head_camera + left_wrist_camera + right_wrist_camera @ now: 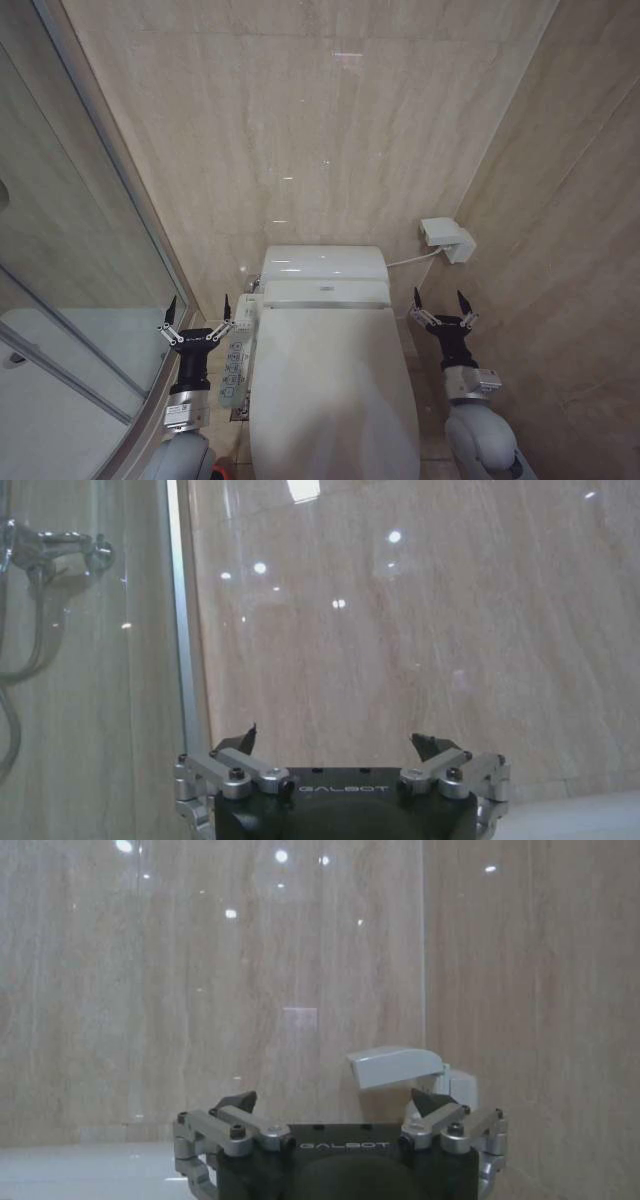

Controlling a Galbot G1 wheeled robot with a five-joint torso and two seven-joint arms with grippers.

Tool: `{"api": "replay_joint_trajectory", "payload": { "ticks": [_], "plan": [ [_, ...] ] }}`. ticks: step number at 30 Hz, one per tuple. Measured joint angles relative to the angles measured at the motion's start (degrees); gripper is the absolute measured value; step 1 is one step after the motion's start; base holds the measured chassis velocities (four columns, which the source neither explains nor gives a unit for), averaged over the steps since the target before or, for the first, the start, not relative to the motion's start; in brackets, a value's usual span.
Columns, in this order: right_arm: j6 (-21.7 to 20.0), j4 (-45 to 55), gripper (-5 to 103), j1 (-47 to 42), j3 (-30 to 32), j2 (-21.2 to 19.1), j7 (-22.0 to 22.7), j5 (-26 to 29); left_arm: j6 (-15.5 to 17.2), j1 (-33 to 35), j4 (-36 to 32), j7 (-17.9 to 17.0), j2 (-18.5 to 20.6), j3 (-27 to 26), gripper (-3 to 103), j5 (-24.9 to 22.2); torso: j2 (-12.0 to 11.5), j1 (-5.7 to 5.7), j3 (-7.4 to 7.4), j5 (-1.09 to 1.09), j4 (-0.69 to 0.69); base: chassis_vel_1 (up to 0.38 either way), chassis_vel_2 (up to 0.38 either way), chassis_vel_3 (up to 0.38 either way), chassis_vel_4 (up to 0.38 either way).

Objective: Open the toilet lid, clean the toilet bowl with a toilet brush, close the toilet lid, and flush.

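- Toilet lid is lying flat and closed over the bowl, between both arms.
- left gripper is hovering wide open beside the control panel.
- right gripper is hanging spread open, holding nothing.

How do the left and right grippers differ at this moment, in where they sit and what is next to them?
The left gripper hangs between the glass shower wall and the closed toilet lid, just by the side control panel; the right gripper sits on the lid's other side, near the tiled wall and below the white wall box. The left one sits slightly lower in the head view. Both are open, empty and pointing up at the back wall.
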Motion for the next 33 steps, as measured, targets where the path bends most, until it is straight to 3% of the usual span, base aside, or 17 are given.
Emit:
{"api": "replay_joint_trajectory", "payload": {
  "ticks": [22, 33],
  "plan": [
    [0.0, 0.0, 100, 0.0, 0.0, 0.0, 0.0, 0.0, -1.3, -0.7, 1.3, 0.1, 0.3, 0.1, 100, -0.4, 0.0, 0.03, 0.01, 0.00, 0.03, -0.044, 0.043, 0.043, -0.044],
    [0.0, 0.0, 100, 0.0, 0.0, 0.0, 0.0, 0.0, 1.0, -3.4, 8.2, -3.3, 1.8, -2.3, 100, -3.3, 0.0, 0.01, 0.00, 0.00, 0.00, -0.010, 0.013, 0.007, -0.004]
  ]
}}
